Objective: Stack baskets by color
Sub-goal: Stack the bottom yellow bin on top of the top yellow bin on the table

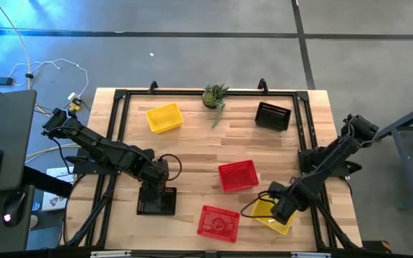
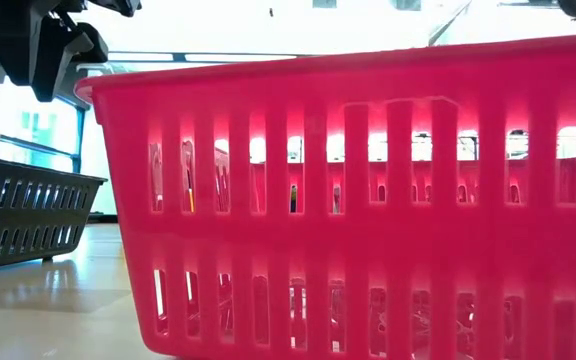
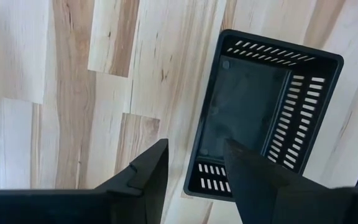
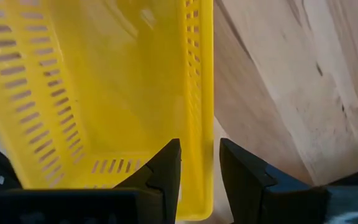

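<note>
My left gripper (image 1: 154, 174) hangs open above a black basket (image 3: 260, 118) that rests on its bottom near the table's front left (image 1: 156, 202); in the left wrist view the basket's near end wall shows between the spread fingers, well below them. My right gripper (image 1: 282, 206) is part open over a yellow basket (image 1: 269, 215) at the front right. Two red baskets (image 1: 237, 175) (image 1: 217, 221) lie in the middle front. Another yellow basket (image 1: 164, 117) and another black basket (image 1: 272, 115) sit at the back. My right gripper doesn't hold the yellow basket yet; it is at the rim of one side wall (image 4: 201, 134), one finger (image 4: 166, 168) inside the basket and the other outside. The fingers point down from above. The basket stands on the table below them.
A small potted plant (image 1: 216, 94) stands at the back middle. The black frame rails (image 1: 120, 129) run along the table's sides. In the low view the front red basket (image 2: 368, 200) fills most of the picture, with the black basket (image 2: 28, 215) at its left.
</note>
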Robot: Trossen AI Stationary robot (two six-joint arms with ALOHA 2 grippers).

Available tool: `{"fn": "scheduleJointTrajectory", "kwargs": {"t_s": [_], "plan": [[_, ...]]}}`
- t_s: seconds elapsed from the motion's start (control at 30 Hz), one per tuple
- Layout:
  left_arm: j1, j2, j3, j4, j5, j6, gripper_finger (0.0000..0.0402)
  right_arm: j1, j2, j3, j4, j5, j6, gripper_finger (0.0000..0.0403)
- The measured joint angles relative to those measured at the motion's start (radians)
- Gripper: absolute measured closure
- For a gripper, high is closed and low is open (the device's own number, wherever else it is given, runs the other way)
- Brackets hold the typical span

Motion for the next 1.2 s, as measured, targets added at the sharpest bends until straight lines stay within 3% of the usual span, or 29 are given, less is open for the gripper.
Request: {"fn": "scheduleJointTrajectory", "kwargs": {"t_s": [0.3, 0.53, 0.83, 1.2], "plan": [[0.0, 0.0, 0.0, 0.0, 0.0, 0.0, 0.0263, 0.06, 0.076, 0.0, 0.009, -0.022, 0.071, 0.0312], [0.0, 0.0, 0.0, 0.0, -0.022, 0.0, 0.0264, 0.061, 0.121, 0.001, 0.028, -0.066, 0.048, 0.0393], [0.0, 0.0, 0.0, 0.001, -0.057, 0.0, 0.0265, 0.061, 0.107, 0.022, 0.022, -0.044, 0.054, 0.0399], [0.0, 0.0, 0.0, 0.002, -0.085, 0.026, 0.0265, 0.061, 0.107, 0.235, -0.224, 0.067, 0.019, 0.0403]]}}
